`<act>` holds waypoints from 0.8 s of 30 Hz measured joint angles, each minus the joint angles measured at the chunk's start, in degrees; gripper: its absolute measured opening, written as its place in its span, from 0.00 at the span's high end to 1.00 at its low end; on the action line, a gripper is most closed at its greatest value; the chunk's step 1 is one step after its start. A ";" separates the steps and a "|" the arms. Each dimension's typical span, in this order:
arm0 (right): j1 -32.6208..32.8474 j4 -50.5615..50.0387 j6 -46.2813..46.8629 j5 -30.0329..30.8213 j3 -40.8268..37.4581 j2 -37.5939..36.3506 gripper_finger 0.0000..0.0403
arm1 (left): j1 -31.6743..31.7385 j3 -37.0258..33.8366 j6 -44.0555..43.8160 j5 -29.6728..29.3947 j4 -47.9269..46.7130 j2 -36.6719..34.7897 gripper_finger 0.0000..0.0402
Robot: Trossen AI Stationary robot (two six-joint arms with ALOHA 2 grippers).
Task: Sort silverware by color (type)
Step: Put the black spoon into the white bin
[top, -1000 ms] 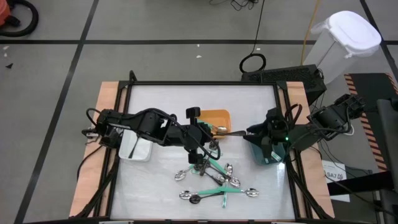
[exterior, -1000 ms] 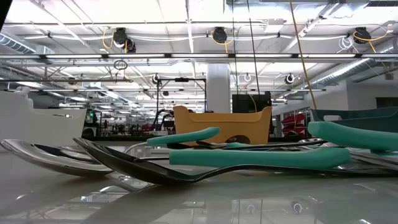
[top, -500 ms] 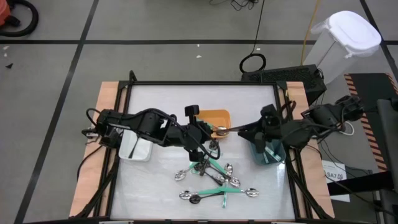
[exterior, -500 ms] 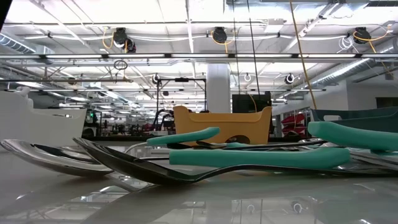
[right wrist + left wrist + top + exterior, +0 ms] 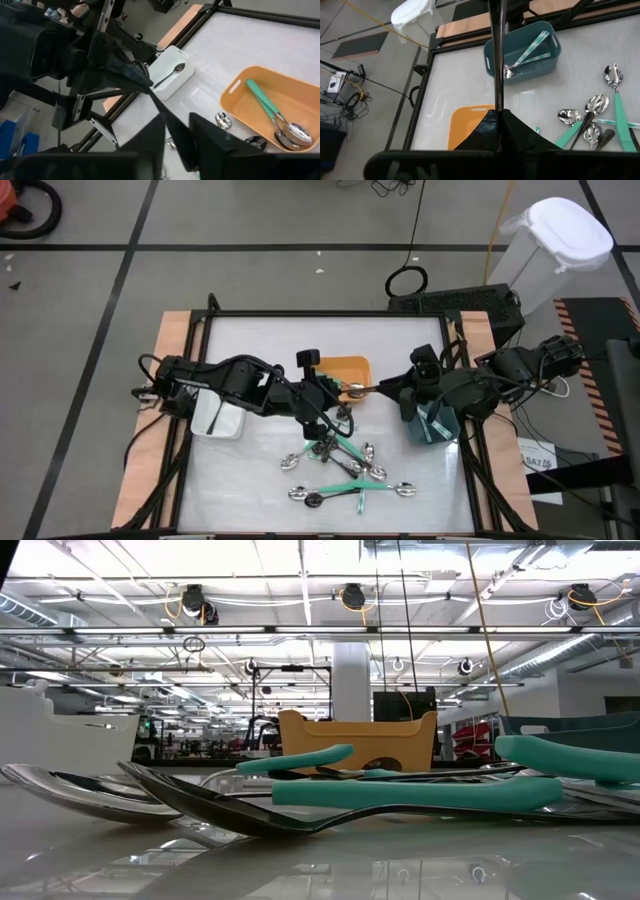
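Observation:
A thin dark utensil point(image 5: 370, 390) hangs in the air between my two grippers, beside the orange bin point(image 5: 345, 367). My left gripper point(image 5: 330, 392) is shut on one end of it. My right gripper point(image 5: 398, 390) has come from the right and is closing over the other end. A heap of silverware point(image 5: 345, 465), spoons with teal or black handles, lies on the table toward the near edge. The low view shows these spoons point(image 5: 400, 795) close up and no gripper. My left gripper pinches one end of the utensil point(image 5: 498, 106) between its two fingers, coming from the table's left. The utensil runs straight out past the fingertips, along them, and is lifted clear of the table. My right gripper has the utensil's other end point(image 5: 169, 122) between its two fingers point(image 5: 205, 142). It comes from the table's right, slanting down, with the fingers lying along the handle. The utensil spans the gap to my left gripper point(image 5: 132, 72), clear of the table.
The white bin point(image 5: 218, 412) at the left holds a black spoon point(image 5: 172, 71). The orange bin point(image 5: 270, 100) holds a teal-handled spoon. The teal bin point(image 5: 522, 47) at the right holds teal-handled spoons. A black frame point(image 5: 330, 313) edges the table.
My right gripper has moved toward the table's left, toward my left gripper, and now stands over the free end of the utensil. The utensil and my left gripper have stayed where they were.

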 joint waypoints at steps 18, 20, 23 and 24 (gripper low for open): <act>-0.07 2.29 0.23 0.01 0.00 -0.02 0.78 | 0.57 -0.04 1.16 -0.06 0.07 0.11 0.99; -0.06 2.29 0.23 0.01 0.00 -0.02 0.78 | 0.57 -0.04 0.90 -0.06 0.06 0.11 0.99; -0.06 2.27 0.18 0.01 0.00 -0.02 0.80 | 0.61 -0.04 0.87 -0.06 0.04 0.11 0.99; -0.06 2.25 0.16 0.01 0.00 -0.02 0.81 | 0.61 -0.04 0.91 -0.06 0.04 0.09 0.99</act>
